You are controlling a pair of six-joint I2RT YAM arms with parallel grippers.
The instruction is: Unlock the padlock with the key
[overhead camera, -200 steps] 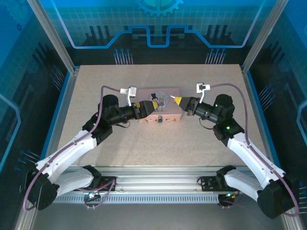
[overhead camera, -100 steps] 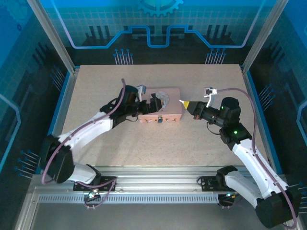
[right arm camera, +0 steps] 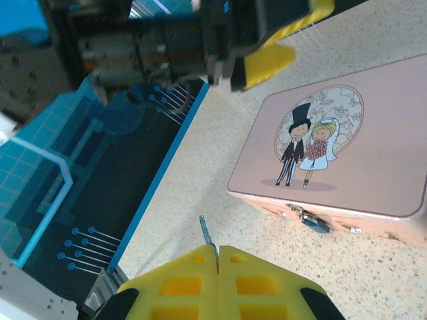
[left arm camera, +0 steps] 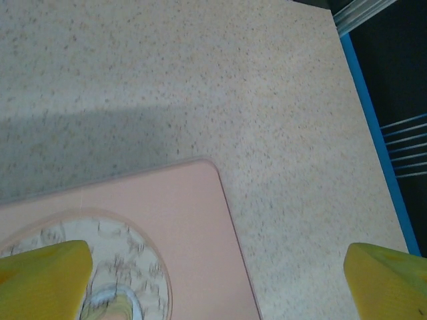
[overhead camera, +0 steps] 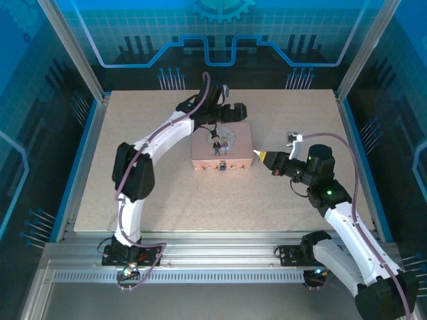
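So the left gripper point(overhead camera: 225, 112) hangs over the 12 o'clock edge of the pink tin point(overhead camera: 241, 143), jaws spread wide with nothing in them. The right gripper point(right arm camera: 217, 257) sits at the tin's 3 o'clock, pinched tight on the key point(right arm camera: 205, 232). The padlock point(right arm camera: 313, 222) hangs on the tin's 6 o'clock wall, apart from the key.

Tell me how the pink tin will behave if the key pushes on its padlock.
The pink tin lies flat and wide, so it probably won't tip. It rests on a smooth table, so it may slide. Its small padlock hangs at the front and could swing.
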